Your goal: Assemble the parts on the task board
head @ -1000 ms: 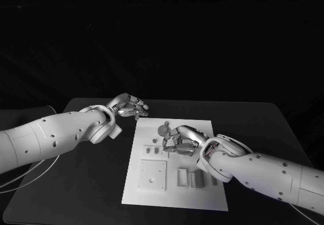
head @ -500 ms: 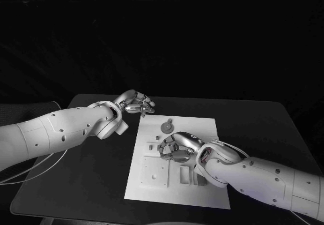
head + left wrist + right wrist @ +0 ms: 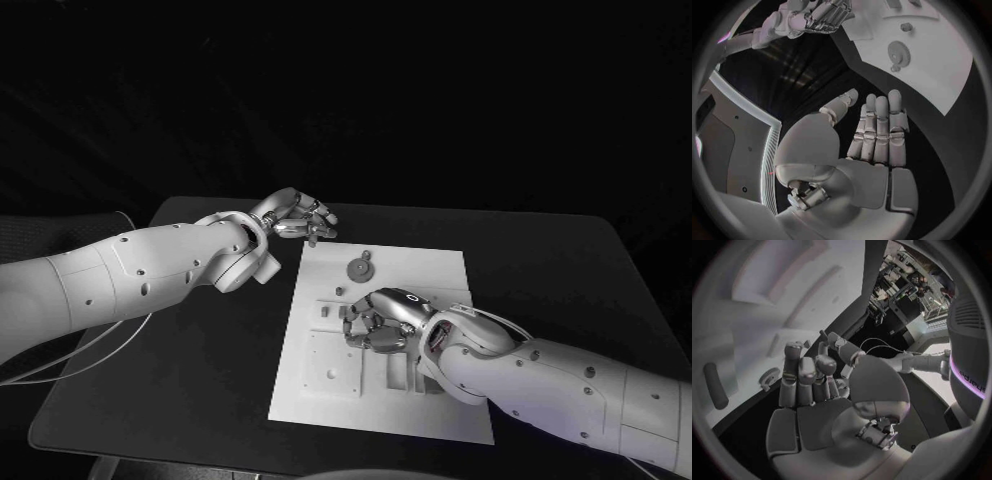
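On one white task board [image 3: 433, 275], one gear [image 3: 355, 270]; left hand [image 3: 296, 217] fingers apart, empty; right hand [image 3: 378, 318] grip unclear.

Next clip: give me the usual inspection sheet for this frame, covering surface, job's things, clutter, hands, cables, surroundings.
Surface: black table, bare around the plate.
Job's things: white task board lies mid-table; a round gear-like part sits near its far end, and slotted blocks at its near end.
Clutter: nothing seen.
Hands: left hand is above the table by the board's far left corner, fingers straight and together in the left wrist view, holding nothing. Right hand is over the board's middle, fingers curled; whether it holds a part cannot be told.
Cables: pale cable runs under the left arm.
Surroundings: dark backdrop behind the table.
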Robot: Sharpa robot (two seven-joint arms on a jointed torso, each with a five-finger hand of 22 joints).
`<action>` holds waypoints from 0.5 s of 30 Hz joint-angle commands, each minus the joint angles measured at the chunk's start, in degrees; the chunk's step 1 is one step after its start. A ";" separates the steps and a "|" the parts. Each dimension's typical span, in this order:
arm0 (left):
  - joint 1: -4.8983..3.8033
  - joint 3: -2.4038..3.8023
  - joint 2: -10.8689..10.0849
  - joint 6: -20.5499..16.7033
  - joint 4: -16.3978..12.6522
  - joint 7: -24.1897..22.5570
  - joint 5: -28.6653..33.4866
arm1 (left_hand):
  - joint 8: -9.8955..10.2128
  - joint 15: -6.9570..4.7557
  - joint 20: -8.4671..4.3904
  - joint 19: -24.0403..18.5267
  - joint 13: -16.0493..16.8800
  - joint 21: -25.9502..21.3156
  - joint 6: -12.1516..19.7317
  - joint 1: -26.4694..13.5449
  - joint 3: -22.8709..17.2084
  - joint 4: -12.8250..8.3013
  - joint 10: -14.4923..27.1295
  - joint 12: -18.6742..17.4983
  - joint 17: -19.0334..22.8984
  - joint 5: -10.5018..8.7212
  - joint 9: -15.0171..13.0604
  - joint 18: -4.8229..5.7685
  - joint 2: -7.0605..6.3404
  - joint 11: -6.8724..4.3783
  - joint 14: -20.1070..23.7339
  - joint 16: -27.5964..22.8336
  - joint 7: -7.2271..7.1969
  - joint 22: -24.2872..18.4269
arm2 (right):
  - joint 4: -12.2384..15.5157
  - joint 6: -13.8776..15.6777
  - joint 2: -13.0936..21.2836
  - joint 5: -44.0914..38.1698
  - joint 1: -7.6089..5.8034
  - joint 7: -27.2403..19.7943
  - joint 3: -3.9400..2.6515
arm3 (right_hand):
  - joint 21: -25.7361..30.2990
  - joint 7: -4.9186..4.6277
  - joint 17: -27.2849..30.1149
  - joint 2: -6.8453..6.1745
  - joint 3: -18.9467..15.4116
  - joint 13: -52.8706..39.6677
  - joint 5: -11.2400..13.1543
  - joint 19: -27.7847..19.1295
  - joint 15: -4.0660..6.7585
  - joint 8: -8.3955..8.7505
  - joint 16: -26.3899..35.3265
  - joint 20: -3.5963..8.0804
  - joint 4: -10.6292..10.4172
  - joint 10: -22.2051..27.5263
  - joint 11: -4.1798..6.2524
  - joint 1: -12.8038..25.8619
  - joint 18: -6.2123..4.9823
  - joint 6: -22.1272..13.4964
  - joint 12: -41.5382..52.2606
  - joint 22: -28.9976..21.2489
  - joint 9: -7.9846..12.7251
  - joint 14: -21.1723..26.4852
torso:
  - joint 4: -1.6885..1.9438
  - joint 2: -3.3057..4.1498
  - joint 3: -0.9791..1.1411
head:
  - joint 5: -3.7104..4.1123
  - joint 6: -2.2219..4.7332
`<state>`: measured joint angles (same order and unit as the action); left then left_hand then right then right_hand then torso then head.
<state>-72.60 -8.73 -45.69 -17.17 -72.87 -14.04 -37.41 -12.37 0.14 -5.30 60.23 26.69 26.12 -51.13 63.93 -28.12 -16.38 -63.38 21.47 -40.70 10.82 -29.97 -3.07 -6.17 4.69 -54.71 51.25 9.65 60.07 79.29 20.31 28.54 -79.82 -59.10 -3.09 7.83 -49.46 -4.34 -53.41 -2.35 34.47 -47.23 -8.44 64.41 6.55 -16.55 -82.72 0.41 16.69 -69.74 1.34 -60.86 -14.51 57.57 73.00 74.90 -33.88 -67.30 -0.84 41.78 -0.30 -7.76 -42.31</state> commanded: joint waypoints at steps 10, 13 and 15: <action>-0.06 0.04 0.19 -0.25 -0.01 -0.27 0.34 | -0.30 0.17 -0.03 0.31 -0.07 -0.39 0.00 0.21 0.33 0.08 0.02 -0.34 -0.10 -0.20 0.10 -1.18 0.22 -0.24 -0.25 -0.26 0.34 0.12 | -0.92 -1.20 -0.56 -2.23 0.83 -0.17 0.52 | -0.28 -0.98 -0.13 0.11 0.32 -0.10 -0.29 0.15 0.34 0.02 -0.28 0.12 -0.10 0.23 -0.23 0.23 -0.49 0.49 0.01 1.07 -0.08 -0.09 | -0.06 0.03 0.06 | -0.56 -0.34; -0.06 0.04 0.20 -0.23 -0.01 -0.27 0.34 | -0.31 0.17 -0.03 0.32 -0.07 -0.39 0.00 0.21 0.34 0.09 0.01 -0.35 -0.11 -0.20 0.10 -1.19 0.23 -0.24 -0.25 -0.26 0.34 0.13 | -1.01 -1.35 -0.57 -2.25 0.90 -0.20 0.74 | -0.29 -0.98 -0.14 0.11 0.33 -0.11 -0.29 0.16 0.33 0.03 -0.30 0.12 -0.10 0.24 -0.23 0.23 -0.49 0.49 0.01 1.07 -0.08 -0.09 | -0.06 0.03 0.06 | -0.59 -0.39; -0.06 0.04 0.20 -0.22 -0.01 -0.27 0.34 | -0.31 0.17 -0.03 0.32 -0.07 -0.39 0.00 0.22 0.35 0.08 0.00 -0.35 -0.12 -0.21 0.10 -1.19 0.23 -0.24 -0.25 -0.26 0.34 0.14 | -1.10 -1.41 -0.59 -2.31 0.97 -0.24 0.83 | -0.29 -0.99 -0.14 0.11 0.33 -0.11 -0.29 0.16 0.33 0.03 -0.30 0.12 -0.10 0.24 -0.23 0.24 -0.49 0.49 0.02 1.08 -0.08 -0.09 | -0.05 0.02 0.06 | -0.66 -0.48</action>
<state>-72.60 -8.73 -45.61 -17.17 -72.80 -14.00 -37.41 -12.37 0.14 -5.29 60.22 26.70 26.12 -51.07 63.93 -28.12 -16.38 -63.39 21.47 -40.75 10.82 -29.92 -3.07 -6.17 4.69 -54.71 51.25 9.58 60.12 78.20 19.90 28.03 -81.23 -58.20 -3.04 8.65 -49.46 -4.35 -53.46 -2.35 34.46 -47.26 -8.44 64.40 6.40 -16.22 -82.72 0.41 16.70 -69.74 1.34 -60.86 -14.52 57.55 73.00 74.90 -33.87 -67.33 -0.90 41.80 -0.24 -8.36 -42.73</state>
